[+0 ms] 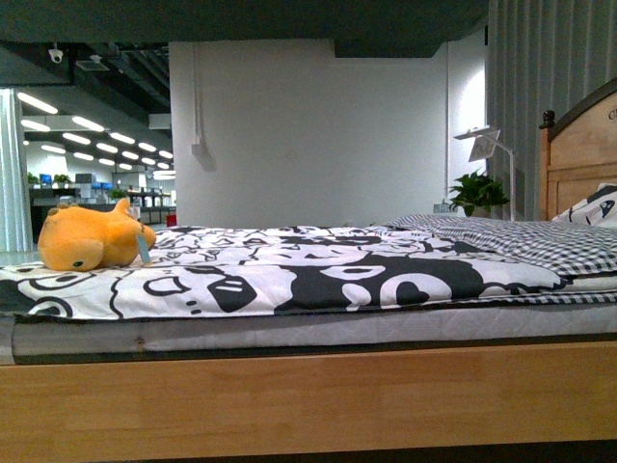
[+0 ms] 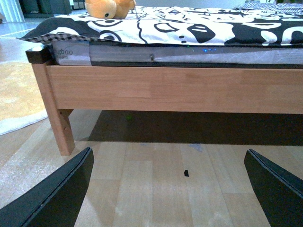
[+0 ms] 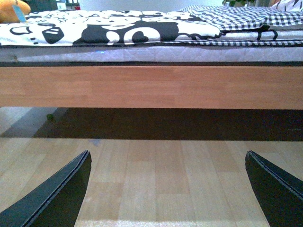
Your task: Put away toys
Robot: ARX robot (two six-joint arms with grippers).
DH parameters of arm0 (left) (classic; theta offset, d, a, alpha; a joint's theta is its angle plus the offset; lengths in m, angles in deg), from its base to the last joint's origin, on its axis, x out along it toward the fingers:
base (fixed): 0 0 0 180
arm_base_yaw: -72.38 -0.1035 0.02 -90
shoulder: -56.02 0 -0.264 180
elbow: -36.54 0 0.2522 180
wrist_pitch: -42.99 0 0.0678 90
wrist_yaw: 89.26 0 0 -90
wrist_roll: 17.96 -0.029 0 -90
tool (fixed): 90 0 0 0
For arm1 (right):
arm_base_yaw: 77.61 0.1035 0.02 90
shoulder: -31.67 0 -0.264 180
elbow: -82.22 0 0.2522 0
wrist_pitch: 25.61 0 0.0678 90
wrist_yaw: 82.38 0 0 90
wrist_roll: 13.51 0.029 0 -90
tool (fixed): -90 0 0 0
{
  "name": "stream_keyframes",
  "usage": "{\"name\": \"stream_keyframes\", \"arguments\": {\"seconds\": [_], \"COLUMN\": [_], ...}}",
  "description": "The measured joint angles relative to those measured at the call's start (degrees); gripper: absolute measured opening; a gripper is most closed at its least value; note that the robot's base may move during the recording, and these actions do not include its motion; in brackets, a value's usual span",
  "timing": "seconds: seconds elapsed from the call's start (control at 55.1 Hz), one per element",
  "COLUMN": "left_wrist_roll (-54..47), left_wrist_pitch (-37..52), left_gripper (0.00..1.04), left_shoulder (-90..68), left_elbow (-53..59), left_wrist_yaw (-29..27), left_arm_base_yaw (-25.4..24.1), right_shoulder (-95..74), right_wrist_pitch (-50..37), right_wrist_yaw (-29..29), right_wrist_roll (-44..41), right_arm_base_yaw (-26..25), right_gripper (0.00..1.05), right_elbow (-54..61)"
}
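Note:
An orange-yellow plush toy (image 1: 89,238) lies on the black-and-white patterned bedspread (image 1: 318,275) at the bed's left end, a small tag hanging from it. It also shows in the left wrist view (image 2: 108,8) and, partly cut off, in the right wrist view (image 3: 12,9). My left gripper (image 2: 168,189) is open and empty, low over the wooden floor in front of the bed frame. My right gripper (image 3: 168,189) is open and empty, also low over the floor facing the bed's side rail. Neither arm shows in the front view.
The wooden bed frame (image 1: 308,395) spans the front, its leg (image 2: 57,118) at the left corner. A checked blanket (image 1: 540,241), pillow (image 1: 593,207) and headboard (image 1: 578,154) are at the right. A plant (image 1: 477,193) and lamp (image 1: 487,145) stand behind. A rug (image 2: 16,94) lies left.

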Motion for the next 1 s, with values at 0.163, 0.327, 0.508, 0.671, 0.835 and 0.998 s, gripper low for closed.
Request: {"name": "stream_keyframes", "arguments": {"seconds": [0.163,0.327,0.508,0.671,0.835,0.998], "left_wrist_roll": [0.0,0.0,-0.02,0.0,0.0,0.0], "left_wrist_pitch": [0.0,0.0,0.0,0.0,0.0,0.0], "left_gripper": [0.98,0.98,0.98,0.98,0.98,0.98], "left_shoulder": [0.0,0.0,0.0,0.04,0.04,0.04], "left_elbow": [0.0,0.0,0.0,0.0,0.0,0.0], "left_wrist_yaw": [-0.02,-0.04,-0.02,0.0,-0.02,-0.04], "left_arm_base_yaw": [0.0,0.0,0.0,0.0,0.0,0.0], "right_shoulder": [0.0,0.0,0.0,0.0,0.0,0.0], "right_wrist_pitch": [0.0,0.0,0.0,0.0,0.0,0.0], "right_wrist_yaw": [0.0,0.0,0.02,0.0,0.0,0.0], "right_wrist_roll": [0.0,0.0,0.0,0.0,0.0,0.0], "right_arm_base_yaw": [0.0,0.0,0.0,0.0,0.0,0.0], "right_gripper": [0.98,0.98,0.98,0.98,0.98,0.98], "right_elbow": [0.0,0.0,0.0,0.0,0.0,0.0]}}
